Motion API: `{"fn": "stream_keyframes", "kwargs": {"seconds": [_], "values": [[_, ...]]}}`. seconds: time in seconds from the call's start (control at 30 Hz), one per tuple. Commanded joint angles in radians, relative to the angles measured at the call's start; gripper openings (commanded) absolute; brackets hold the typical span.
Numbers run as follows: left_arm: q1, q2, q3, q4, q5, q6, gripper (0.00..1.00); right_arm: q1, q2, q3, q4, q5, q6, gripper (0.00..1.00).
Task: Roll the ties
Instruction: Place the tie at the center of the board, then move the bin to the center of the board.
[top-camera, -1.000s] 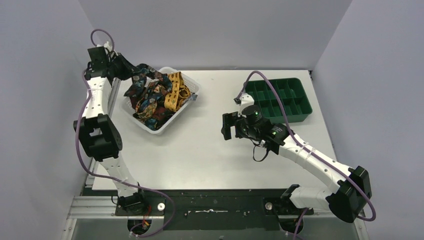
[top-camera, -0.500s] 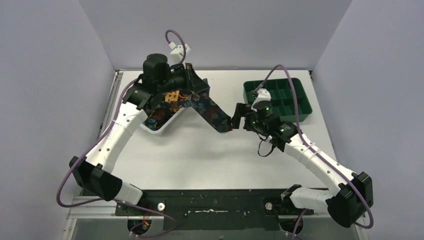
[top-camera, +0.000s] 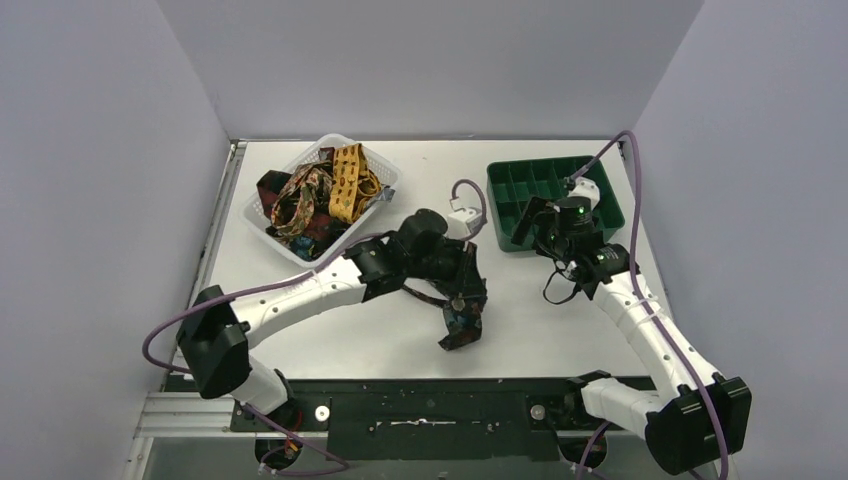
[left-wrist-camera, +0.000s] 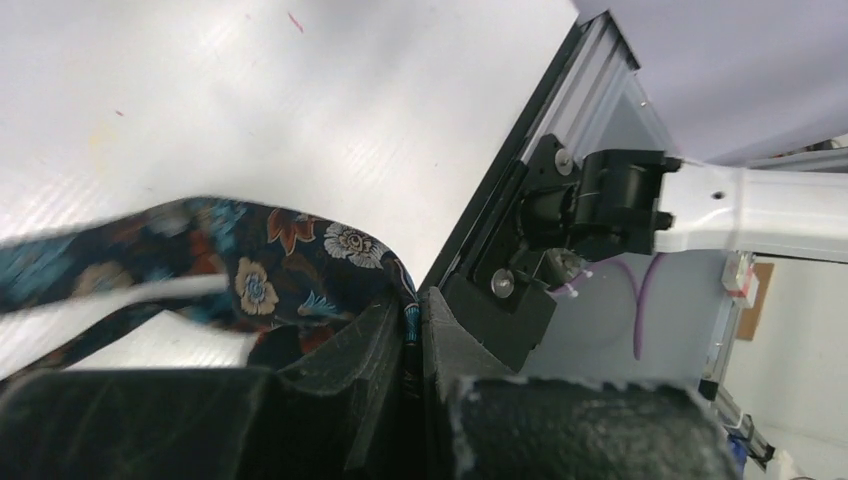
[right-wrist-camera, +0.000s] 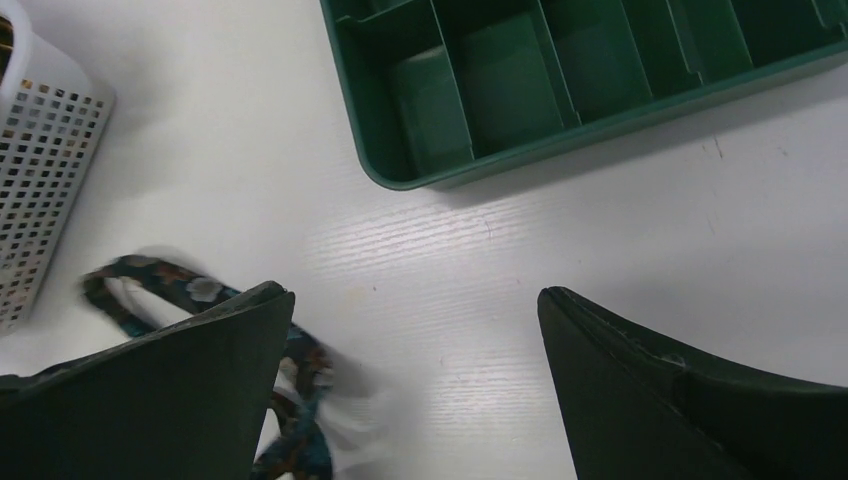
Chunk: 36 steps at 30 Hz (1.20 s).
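My left gripper (top-camera: 466, 298) is shut on a dark floral tie (top-camera: 461, 328) over the middle of the table, toward the front edge. The tie's wide end droops below the gripper. In the left wrist view a fold of that tie (left-wrist-camera: 275, 262) is pinched between the closed jaws (left-wrist-camera: 410, 325). More ties, mustard-yellow (top-camera: 347, 183), brown and dark red, lie heaped in the white basket (top-camera: 384, 196). My right gripper (top-camera: 528, 222) stands open beside the green tray. It holds nothing, and in its wrist view (right-wrist-camera: 415, 295) a blurred stretch of the floral tie (right-wrist-camera: 292, 402) shows by the left finger.
A green compartment tray (top-camera: 606, 215) sits at the back right, close above my right gripper; its compartments (right-wrist-camera: 560, 95) show nothing inside. The mesh basket wall (right-wrist-camera: 40, 170) is at the left of the right wrist view. The table's front rail (left-wrist-camera: 520, 215) is near my left gripper.
My left arm swung from the basket across to the table's middle front, carrying the floral tie out. My right gripper drew back to the right, toward the green tray, staying open.
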Motion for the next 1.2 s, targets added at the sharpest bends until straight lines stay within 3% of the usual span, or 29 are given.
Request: {"fn": "stream_keyframes", "kwargs": {"seconds": [0.0,0.13,0.3,0.43,0.63,0.9,1.17], "values": [[-0.064,0.045,-0.07,0.221,-0.063,-0.066,0.04,-0.013,-0.031,-0.034,-0.028,0.004,-0.035,1.0],[-0.066,0.091,-0.155,0.296,-0.11,-0.123,0.38,-0.017,-0.003,-0.039,-0.051,-0.069,-0.053,1.0],[-0.048,-0.018,-0.249,0.266,-0.223,-0.135,0.76,-0.017,0.021,-0.073,-0.033,-0.27,-0.094,1.0],[0.065,-0.132,-0.327,0.167,-0.249,-0.117,0.81,-0.015,0.032,-0.125,-0.003,-0.394,-0.1,1.0],[0.289,-0.232,-0.441,0.104,-0.276,-0.065,0.82,0.004,0.058,-0.189,-0.031,-0.399,-0.074,1.0],[0.483,-0.077,-0.347,0.063,-0.322,0.066,0.82,0.098,0.068,-0.24,-0.052,-0.376,-0.051,1.0],[0.655,0.059,-0.219,0.01,-0.365,0.15,0.82,0.202,0.1,-0.191,-0.19,-0.249,-0.018,1.0]]}}
